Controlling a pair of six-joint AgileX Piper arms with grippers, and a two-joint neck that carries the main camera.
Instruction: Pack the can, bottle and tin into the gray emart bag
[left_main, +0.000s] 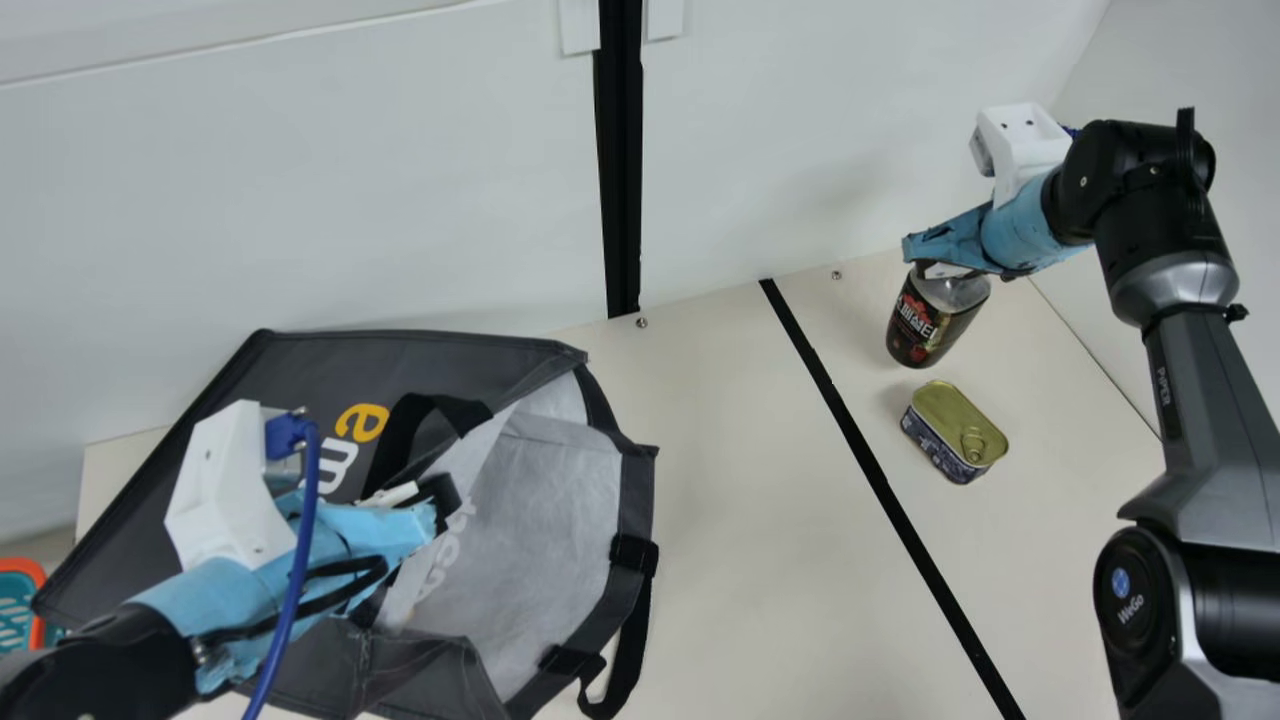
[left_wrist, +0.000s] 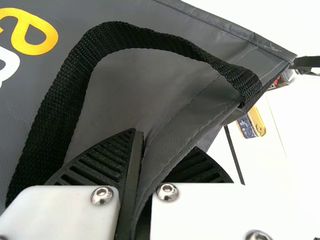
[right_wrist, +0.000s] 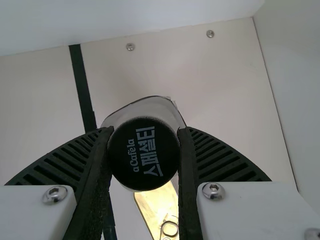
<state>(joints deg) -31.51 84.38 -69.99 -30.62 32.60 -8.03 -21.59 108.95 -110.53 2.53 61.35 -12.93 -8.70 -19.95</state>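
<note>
Left tool (left_main: 438, 500), lower left of the main view: pinching the rim of the gray emart bag (left_main: 545, 500); mouth gapes. Right tool (left_main: 935, 268), upper right: holding the bottle (left_main: 925, 330) by its black cap (right_wrist: 144, 154). Tin (left_main: 955, 430): right side of frame, on the table (left_main: 740, 480), near the bottle.

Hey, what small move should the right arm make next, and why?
Probably lift the clear plastic bottle with the dark label straight up: the right gripper has its round black cap between its fingers, the gold-topped oblong tin lies close by, and the left gripper holds the gray fabric bag's edge.
</note>
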